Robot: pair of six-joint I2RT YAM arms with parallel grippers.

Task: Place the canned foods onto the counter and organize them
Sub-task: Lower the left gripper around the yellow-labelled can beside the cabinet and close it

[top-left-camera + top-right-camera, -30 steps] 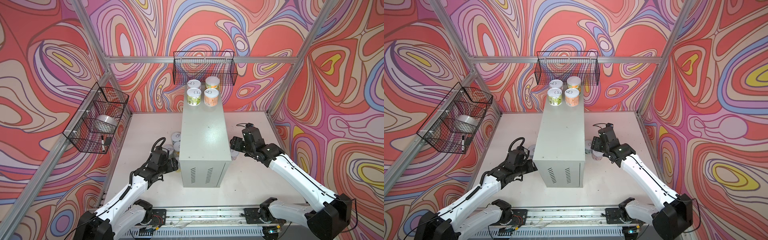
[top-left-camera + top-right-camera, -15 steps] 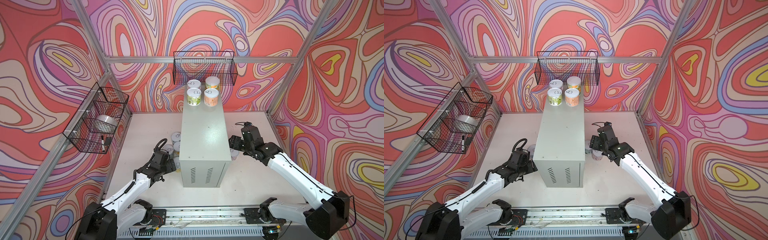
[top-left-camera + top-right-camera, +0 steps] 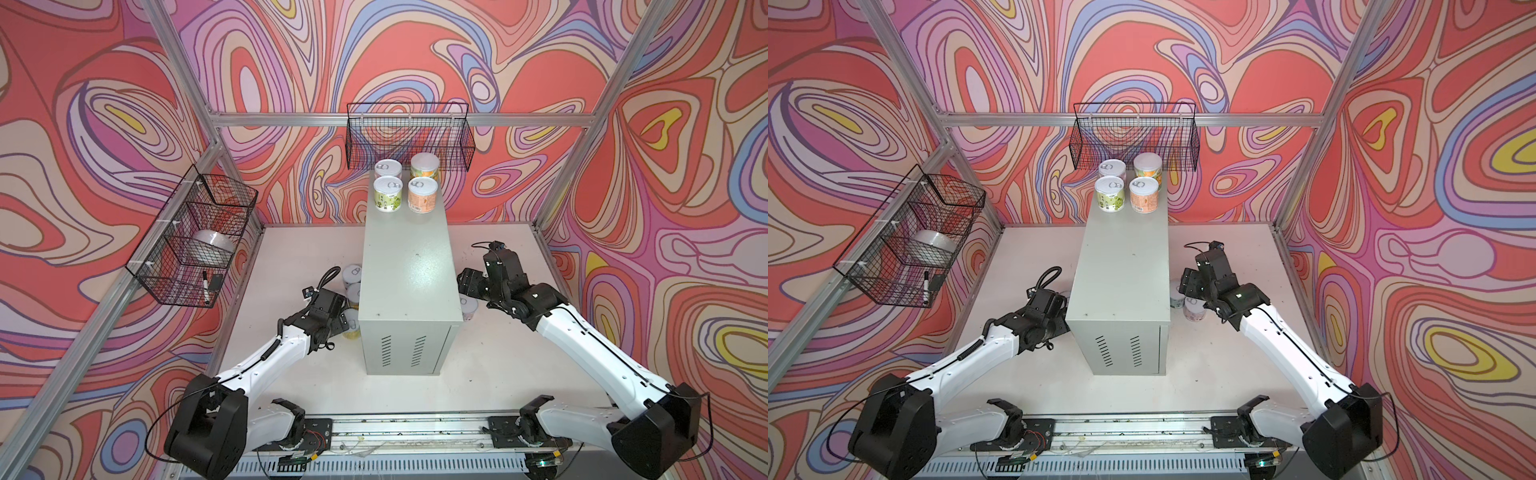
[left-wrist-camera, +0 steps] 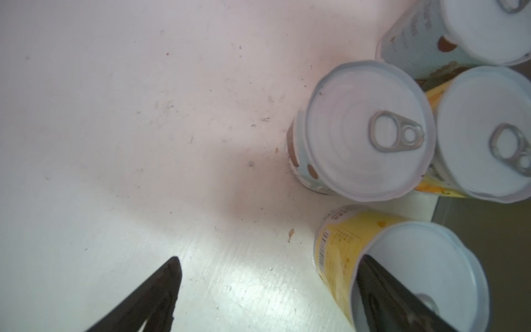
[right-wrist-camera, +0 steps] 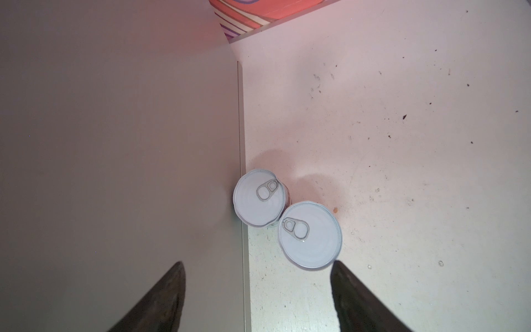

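Left gripper (image 4: 270, 258): gaped wide, empty, beside yellow can (image 4: 339, 244). Right gripper (image 5: 258, 263): parted, empty, above two cans (image 5: 310, 235). Four cans (image 3: 387, 195) crowded counter (image 3: 407, 270) far end, likely sparing room.

I'm hunting for something to read and finding no legible word, brand or number anywhere. Through my left wrist camera I'm seeing a barcode (image 4: 323, 257) and rows of tiny print on the side of the yellow can (image 4: 342, 235), all too blurred to make out. In a top view, the green-labelled can (image 3: 387, 201) and the orange-labelled can (image 3: 422, 202) on the grey tabletop (image 3: 405, 257) are showing printed patches, too small to read.
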